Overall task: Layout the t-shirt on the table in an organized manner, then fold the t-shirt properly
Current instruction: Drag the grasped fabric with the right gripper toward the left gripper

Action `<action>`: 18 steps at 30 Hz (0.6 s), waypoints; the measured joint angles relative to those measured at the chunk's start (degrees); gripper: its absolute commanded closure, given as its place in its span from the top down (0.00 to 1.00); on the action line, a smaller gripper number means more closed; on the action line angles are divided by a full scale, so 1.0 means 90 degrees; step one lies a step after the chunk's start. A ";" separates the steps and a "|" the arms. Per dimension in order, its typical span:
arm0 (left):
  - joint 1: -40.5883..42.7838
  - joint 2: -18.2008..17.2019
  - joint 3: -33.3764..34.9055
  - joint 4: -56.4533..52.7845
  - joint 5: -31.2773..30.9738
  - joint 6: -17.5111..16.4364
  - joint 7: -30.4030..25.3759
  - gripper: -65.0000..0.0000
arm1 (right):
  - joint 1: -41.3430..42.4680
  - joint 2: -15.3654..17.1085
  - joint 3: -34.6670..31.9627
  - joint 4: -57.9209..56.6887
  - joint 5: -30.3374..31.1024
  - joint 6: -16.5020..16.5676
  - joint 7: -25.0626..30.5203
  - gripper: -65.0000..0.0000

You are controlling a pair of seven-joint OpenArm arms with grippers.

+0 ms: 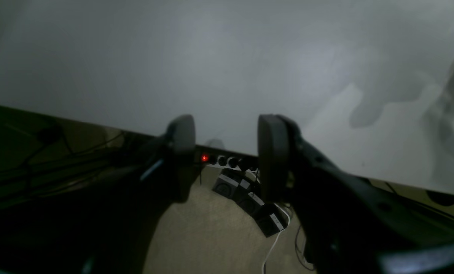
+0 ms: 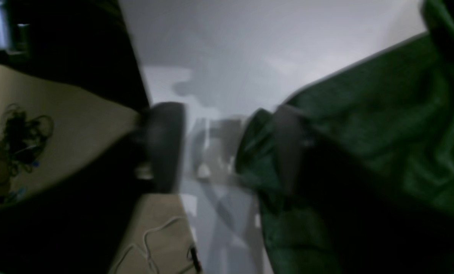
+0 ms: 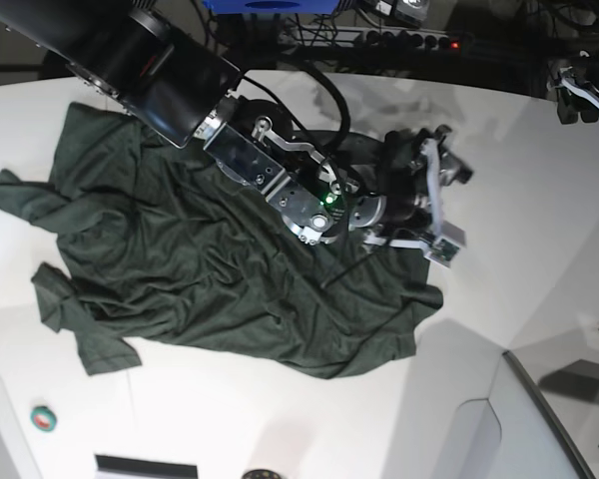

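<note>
The dark green t-shirt (image 3: 200, 259) lies spread and wrinkly on the white table (image 3: 519, 279), with sleeves at the left. My right arm reaches across it. The right gripper (image 3: 447, 200) is over the shirt's right edge. In the right wrist view the right gripper (image 2: 227, 152) is open, blurred, and the t-shirt (image 2: 371, 125) lies behind and beside its right finger (image 2: 287, 152). My left gripper (image 3: 579, 90) is at the table's far right edge, away from the shirt. In the left wrist view the left gripper (image 1: 227, 148) is open and empty over the table (image 1: 211, 57) edge.
A power strip (image 1: 228, 161) with a red light and black adapters lie on the floor below the table edge. Cables lie on the floor (image 2: 17, 140). A small round green and red object (image 3: 44, 418) sits at the front left. A grey panel (image 3: 549, 419) is at the front right.
</note>
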 measured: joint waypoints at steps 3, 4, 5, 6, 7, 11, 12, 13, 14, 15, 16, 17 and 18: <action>0.0000 0.0000 0.0002 0.0000 0.0002 0.0000 0.0002 0.41 | 0.0053 0.0151 0.0017 0.0597 0.0066 0.0000 -0.0185 0.56; 0.0000 0.0000 0.0002 0.0002 0.0002 0.0000 0.0002 0.41 | 0.0066 0.0257 0.0017 0.0729 0.0051 0.0000 -0.0255 0.51; 0.0000 0.0000 0.0002 0.0002 0.0005 0.0000 0.0002 0.41 | 0.0061 0.0403 0.0017 0.0799 0.0056 0.0000 -0.0257 0.47; 0.0000 0.0002 0.0002 0.0002 0.0002 0.0002 0.0002 0.41 | 0.0056 0.0551 0.0017 0.0816 0.0056 0.0002 -0.0296 0.44; 0.0000 0.0002 0.0002 0.0002 0.0002 0.0000 0.0000 0.41 | 0.0039 0.0704 0.0019 0.0799 0.0049 0.0002 -0.0376 0.41; -0.0002 0.0027 0.0007 0.0010 0.0005 0.0000 0.0010 0.41 | 0.0039 0.0925 0.0041 0.0097 0.0019 0.0005 -0.0333 0.13; -0.0002 0.0032 0.0007 0.0010 0.0002 0.0002 0.0005 0.41 | 0.0044 0.0911 0.0041 -0.0223 0.0068 0.0015 -0.0325 0.02; -0.0002 0.0032 0.0007 0.0010 0.0002 0.0000 0.0005 0.41 | 0.0041 0.0899 0.0041 -0.0508 0.0024 0.0007 -0.0296 0.00; -0.0002 0.0032 0.0007 0.0010 0.0002 0.0002 0.0002 0.41 | 0.0036 0.0901 0.0041 -0.0746 0.0019 0.0000 -0.0304 0.01; -0.0002 0.0032 0.0007 0.0010 0.0002 0.0000 0.0002 0.41 | 0.0019 0.0933 0.0041 -0.0891 -0.0012 -0.0002 -0.0357 0.03; -0.0002 0.0032 0.0007 0.0010 0.0000 0.0000 0.0002 0.41 | -0.0010 0.0988 0.0041 -0.0952 -0.0012 -0.0005 -0.0379 0.03; -0.0002 0.0032 0.0007 0.0010 0.0000 0.0000 0.0002 0.41 | -0.0058 0.1027 0.0041 -0.0952 -0.0015 -0.0007 -0.0372 0.01; -0.0002 0.0034 0.0007 0.0010 0.0000 0.0000 0.0000 0.41 | -0.0104 0.1052 0.0041 -0.0940 -0.0010 -0.0007 -0.0340 0.00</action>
